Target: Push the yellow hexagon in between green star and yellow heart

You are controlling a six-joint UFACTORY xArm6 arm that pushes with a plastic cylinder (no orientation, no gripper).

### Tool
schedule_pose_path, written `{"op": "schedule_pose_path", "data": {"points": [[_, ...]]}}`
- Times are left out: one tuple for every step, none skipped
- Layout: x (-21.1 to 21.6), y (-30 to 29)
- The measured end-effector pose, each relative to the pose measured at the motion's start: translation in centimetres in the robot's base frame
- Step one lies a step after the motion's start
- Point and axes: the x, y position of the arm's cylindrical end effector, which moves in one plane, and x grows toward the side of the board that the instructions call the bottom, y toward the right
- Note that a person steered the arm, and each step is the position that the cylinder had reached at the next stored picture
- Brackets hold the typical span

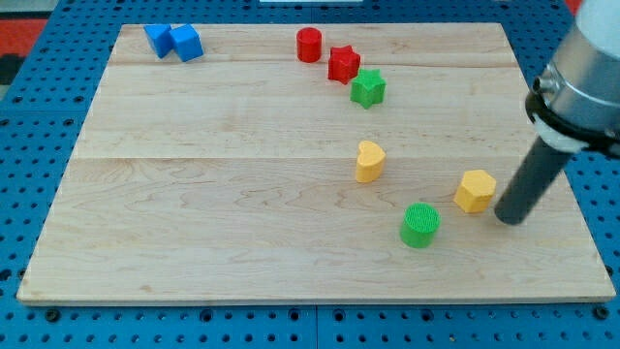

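Observation:
The yellow hexagon (475, 190) lies on the wooden board at the view's right. My tip (510, 217) rests just to its right and slightly below, close to it; I cannot tell if they touch. The yellow heart (369, 161) lies left of the hexagon, near the middle. The green star (367, 87) lies above the heart, toward the view's top.
A green cylinder (420, 225) lies below and left of the hexagon. A red star (343, 64) and a red cylinder (309, 45) lie left of the green star. Two blue blocks (174, 42) sit at the top left. The board's right edge (577, 194) is near my tip.

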Motion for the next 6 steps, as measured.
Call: {"op": "schedule_pose_path", "data": {"points": [[-3.2, -4.3], [-3.8, -6.1], [-7.8, -7.1], [-10.4, -8.2], [-10.2, -10.7], [-7.3, -8.7]]}}
